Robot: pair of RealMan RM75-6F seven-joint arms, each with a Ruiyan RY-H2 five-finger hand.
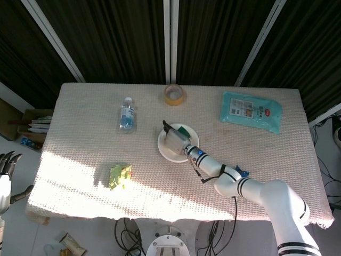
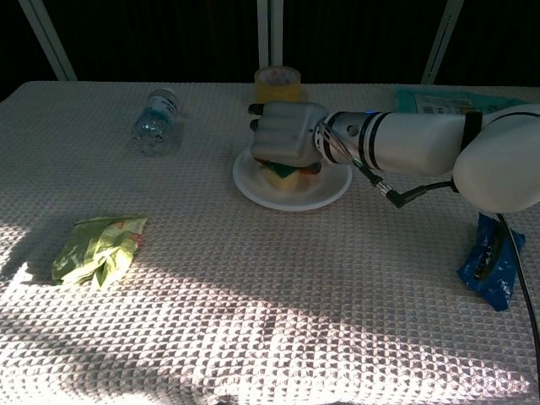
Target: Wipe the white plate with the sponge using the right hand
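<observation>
On the near-middle of the table, the white plate (image 2: 291,191) lies flat with the right hand (image 2: 285,137) over its left part, fingers clamped on the sponge (image 2: 282,173) and pressing it down. Judging from this, wiping is underway, with part of the plate possibly left. Far off at the table's left edge, the left hand (image 1: 6,166) hangs idle, fingers apart.

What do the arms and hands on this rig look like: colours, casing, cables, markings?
The right arm has glossy white rounded shells with black bands at the joints, and a thin black cable loops below the forearm. The right hand has a light grey, ridged back and dark fingertips. The left hand shows only at the head view's edge: dark fingers on a white forearm.
</observation>
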